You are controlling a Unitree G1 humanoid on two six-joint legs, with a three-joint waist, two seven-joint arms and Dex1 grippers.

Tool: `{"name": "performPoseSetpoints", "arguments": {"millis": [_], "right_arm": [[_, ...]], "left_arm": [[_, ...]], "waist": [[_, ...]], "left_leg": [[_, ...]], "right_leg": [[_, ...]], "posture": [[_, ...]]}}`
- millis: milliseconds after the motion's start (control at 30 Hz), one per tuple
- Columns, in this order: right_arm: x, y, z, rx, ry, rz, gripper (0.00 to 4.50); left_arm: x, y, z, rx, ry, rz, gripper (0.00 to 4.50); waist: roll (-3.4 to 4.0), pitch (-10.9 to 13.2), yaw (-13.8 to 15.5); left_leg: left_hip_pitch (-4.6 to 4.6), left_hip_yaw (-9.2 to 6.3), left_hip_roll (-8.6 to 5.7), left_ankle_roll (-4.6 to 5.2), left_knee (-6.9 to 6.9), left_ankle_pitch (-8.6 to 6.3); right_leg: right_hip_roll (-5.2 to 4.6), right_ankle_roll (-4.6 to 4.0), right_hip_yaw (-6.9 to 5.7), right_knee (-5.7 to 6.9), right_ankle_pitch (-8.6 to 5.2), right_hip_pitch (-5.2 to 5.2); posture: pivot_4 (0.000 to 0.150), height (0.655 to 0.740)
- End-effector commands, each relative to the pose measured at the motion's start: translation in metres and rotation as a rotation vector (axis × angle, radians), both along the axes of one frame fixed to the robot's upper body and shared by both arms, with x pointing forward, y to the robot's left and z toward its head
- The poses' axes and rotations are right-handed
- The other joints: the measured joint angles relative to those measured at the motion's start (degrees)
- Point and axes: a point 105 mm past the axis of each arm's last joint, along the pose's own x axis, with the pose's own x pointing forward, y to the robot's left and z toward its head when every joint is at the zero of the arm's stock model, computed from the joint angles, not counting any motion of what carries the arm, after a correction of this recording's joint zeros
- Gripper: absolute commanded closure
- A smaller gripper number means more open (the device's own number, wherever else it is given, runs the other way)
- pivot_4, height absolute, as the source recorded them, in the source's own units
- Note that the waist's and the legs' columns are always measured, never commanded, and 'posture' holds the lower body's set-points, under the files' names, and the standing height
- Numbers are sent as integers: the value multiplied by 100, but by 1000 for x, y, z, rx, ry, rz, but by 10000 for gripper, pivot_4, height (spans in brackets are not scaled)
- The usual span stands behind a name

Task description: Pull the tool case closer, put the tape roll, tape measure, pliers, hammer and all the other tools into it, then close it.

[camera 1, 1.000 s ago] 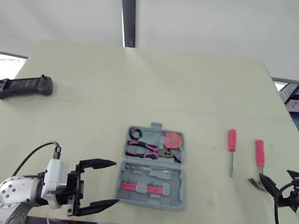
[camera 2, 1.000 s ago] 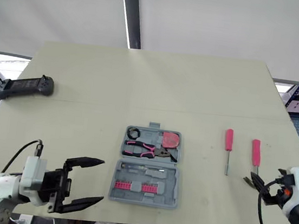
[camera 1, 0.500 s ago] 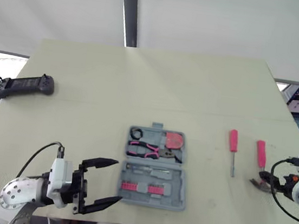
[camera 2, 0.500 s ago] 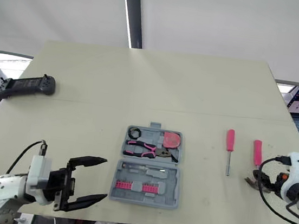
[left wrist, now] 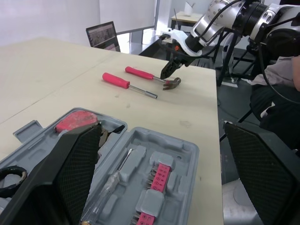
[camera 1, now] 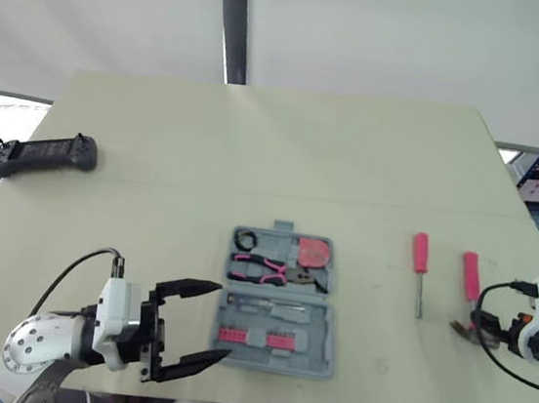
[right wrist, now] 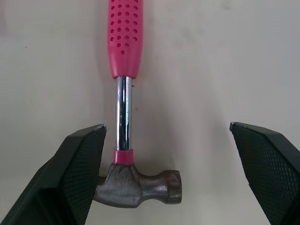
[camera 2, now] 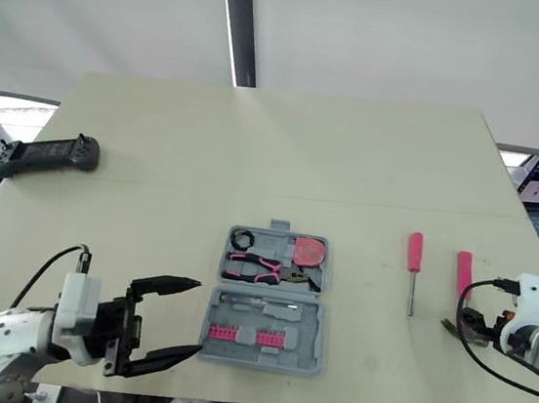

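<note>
Evidently the hammer pickup is the step in hand. The right gripper (right wrist: 168, 125) hangs over the hammer (right wrist: 123, 112) with its fingers spread wide and nothing held. The chrome shaft sits close to one finger rather than midway, so it would be wise to centre it before closing. Gripping low, just above the steel head, should stop the heavy end from swinging. The left gripper (camera 1: 222, 320) is also released, at the near left side of the tool case (camera 1: 320, 365), and hovers well above the table.

The case lies open on the table (camera 1: 255, 160). Its near half holds pink bits (camera 1: 255, 337) and a slim driver. Its far half holds the pliers (camera 1: 271, 272), tape roll (camera 1: 244, 242) and tape measure (camera 1: 312, 253). A screwdriver (camera 1: 420, 269) lies outside, beside the hammer.
</note>
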Motion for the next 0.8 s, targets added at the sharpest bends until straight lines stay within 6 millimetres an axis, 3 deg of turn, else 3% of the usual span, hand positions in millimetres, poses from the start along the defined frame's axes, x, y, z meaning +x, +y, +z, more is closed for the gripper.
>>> {"name": "performPoseSetpoints", "arguments": {"millis": [33,200,767,800], "right_arm": [[0,1,-1,-22,17,-13,5776],[1,7,-4,-13,28,3,29560],[-13,9,-19,53,90,-28,29560],[-13,9,-19,54,89,-29,32312]], "left_arm": [[-3,-4,8,-15,-22,-20,0],[-3,-4,6,-14,-17,-18,0],[-9,3,-9,-12,3,-14,0],[-10,4,-9,-12,3,-14,0]], "waist": [[0,0,0],[0,0,3],[0,0,12],[0,0,12]], "left_leg": [[0,0,0,-1,0,1],[0,0,0,-1,0,2],[-6,-3,-1,-1,-3,2],[-6,-4,-1,-1,-4,1]], "right_leg": [[0,0,0,1,0,0],[0,0,1,1,0,0],[0,0,-2,-6,0,-2],[0,0,-2,-7,0,-2]], "posture": [[1500,7400],[1500,7400],[1500,7400],[1500,7400]]}}
